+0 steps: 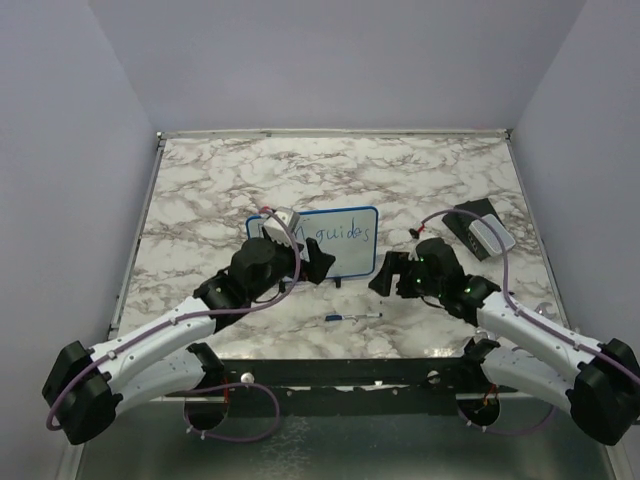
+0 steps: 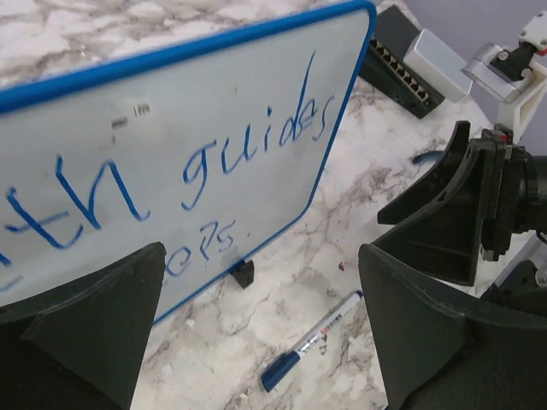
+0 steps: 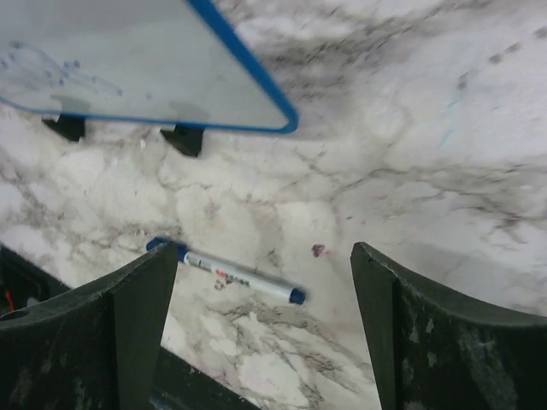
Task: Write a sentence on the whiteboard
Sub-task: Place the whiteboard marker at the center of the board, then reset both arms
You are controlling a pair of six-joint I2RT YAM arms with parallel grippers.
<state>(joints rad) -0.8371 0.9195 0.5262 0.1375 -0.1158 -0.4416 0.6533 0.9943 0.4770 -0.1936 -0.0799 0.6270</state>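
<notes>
Board: the small white rectangular whiteboard (image 1: pixel 340 238) with a blue frame stood on the marble-patterned table (image 1: pixel 400 175), mid-width.
Pen: the slim blue-capped marker pen (image 1: pixel 352 316) lay before the board, near it but apart.
Block: the dark block with a grey pad (image 1: pixel 482 232) lay to the board's right, well apart.
Arms: the left gripper (image 1: pixel 312 260) stood before the board's left part; the right gripper (image 1: pixel 388 272) was just right of the board.

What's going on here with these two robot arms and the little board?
Two robot arms are at a small whiteboard standing on a marble table. A sentence in blue ink is already on it; "guides" reads clearly. The marker lies on the table in front of the board. The left gripper by the board and the right gripper near the marker are both open and empty.
</notes>
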